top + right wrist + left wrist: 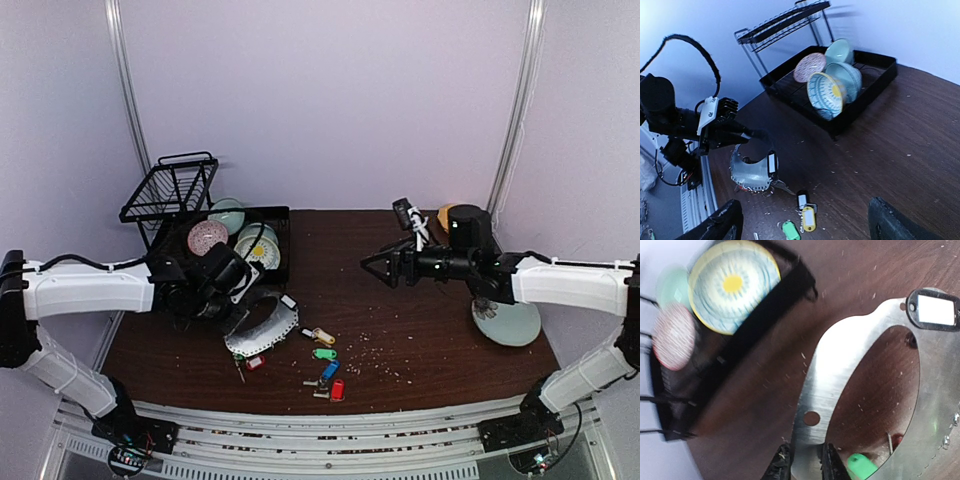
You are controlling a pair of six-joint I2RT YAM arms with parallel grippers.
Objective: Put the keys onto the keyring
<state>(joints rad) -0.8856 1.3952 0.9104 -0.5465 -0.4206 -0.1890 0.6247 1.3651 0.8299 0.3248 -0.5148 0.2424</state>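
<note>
Left pincer (802, 465): narrowed onto the edge of the keyring (840, 385); in the left wrist view its two dark fingertips (781, 463) are seen on either side of the flat silvery band, which is clamped between them.
Right pincer (372, 262): spread wide and holding nothing; it is held above the worktop (420, 340), well apart from the keys, and in the right wrist view its fingers (720, 224) stand far apart at the lower corners.
Keyring: seen as a broad, flat, silvery hoop with a large opening, tilted up at the left pincer's side; its lower edge is near the worktop, and small notches or holes run along that edge. A black-framed tag (935, 310) with a white face lies at its rim.
Loose keys (325, 370): scattered on the worktop just right of the keyring, with yellow-orange, green, blue and red tags; another red tag (255, 362) lies close under the keyring.
Green tag (862, 466): visible through the keyring's opening in the left wrist view.
Dish tray (280, 255): black, at the back left of the worktop, with patterned plates (208, 236) standing in it; a wire rack (170, 188) stands behind it.
Pale plate (508, 322): lying on the worktop under the right arm.
Crumbs: scattered over the dark worktop.
</note>
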